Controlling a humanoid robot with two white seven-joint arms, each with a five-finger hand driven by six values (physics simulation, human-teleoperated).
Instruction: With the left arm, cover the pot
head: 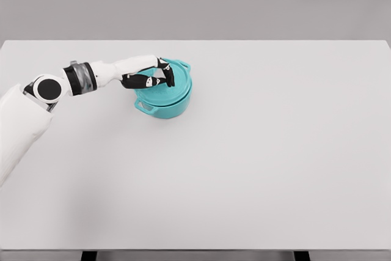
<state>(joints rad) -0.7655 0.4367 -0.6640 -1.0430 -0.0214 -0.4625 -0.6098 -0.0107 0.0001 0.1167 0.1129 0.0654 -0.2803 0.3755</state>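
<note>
On the bench (256, 169), left of centre and toward the far edge, sits the teal pot (164, 103), with one side handle showing at its lower left. The lid (178, 84), same teal, lies on top of the pot, and appears seated or nearly seated on the rim; the seam between the two reads as a slight step around the front wall, so the exact fit cannot be confirmed from this view. The left hand (153, 79) reaches in from the picture's left, forearm roughly level, and rests over the lid's near-left portion. The dark fingers (168, 75) are curled down onto the lid top, presumably around its knob, which is hidden under them; judged as gripping the lid, not released. Holding from above at the centre would keep the lid level while it settles onto the rim, which explains the wrist posture. The right arm is not visible. Judgement: the covering step is at or near completion; remaining work is likely opening the fingers and lifting clear without dragging the lid sideways.
</note>
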